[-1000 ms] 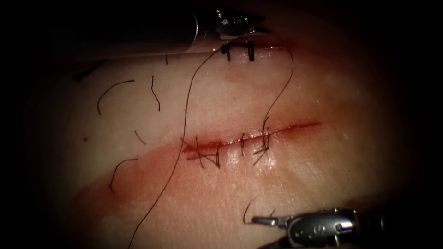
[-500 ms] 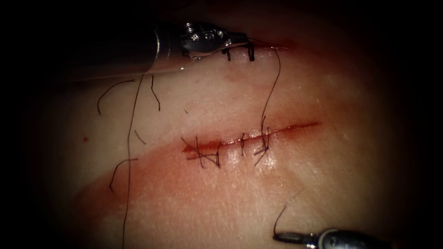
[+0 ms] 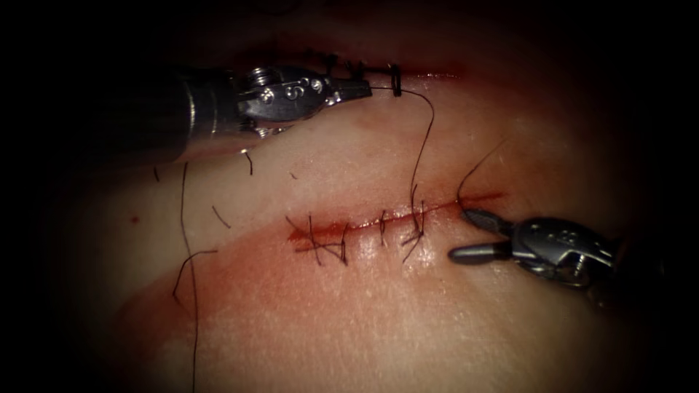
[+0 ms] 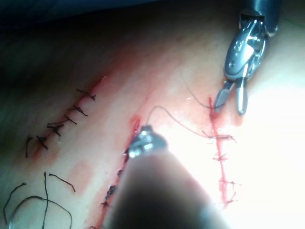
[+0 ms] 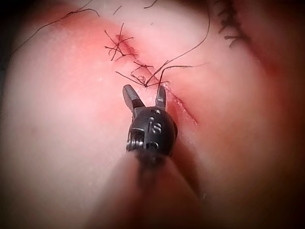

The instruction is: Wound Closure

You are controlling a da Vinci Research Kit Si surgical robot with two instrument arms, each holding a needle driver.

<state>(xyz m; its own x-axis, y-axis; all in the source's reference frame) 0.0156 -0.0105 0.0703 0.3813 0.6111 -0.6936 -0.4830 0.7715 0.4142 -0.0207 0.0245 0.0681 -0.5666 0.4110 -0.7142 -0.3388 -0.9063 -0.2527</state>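
The cut (image 3: 397, 217) runs as a thin red line across the middle of the tissue (image 3: 364, 313), climbing slightly toward 3 o'clock. Dark stitches (image 3: 382, 227) cross its left and middle stretch; the right end lies unstitched. Red fluid (image 3: 240, 276) stains the tissue below and to the left of the cut.

The thread (image 3: 424, 138), fine and dark, rises from the rightmost stitch toward 12 o'clock, bends over, and ends at the tip of the left tool (image 3: 360, 89), whose jaws are closed on it. This tool lies near an upper stitched cut (image 3: 397, 76). A further length of thread (image 3: 191, 291) hangs toward 6 o'clock at the far left.

The right tool (image 3: 470, 234) sits just right of the last stitch, at the open end of the cut, jaws parted wide and gripping nothing. A short curved strand (image 3: 477, 171) rises by its upper jaw; whether it touches cannot be told.

Cut ends of thread (image 3: 193, 266) lie scattered toward 9 o'clock. The needle cannot be made out.
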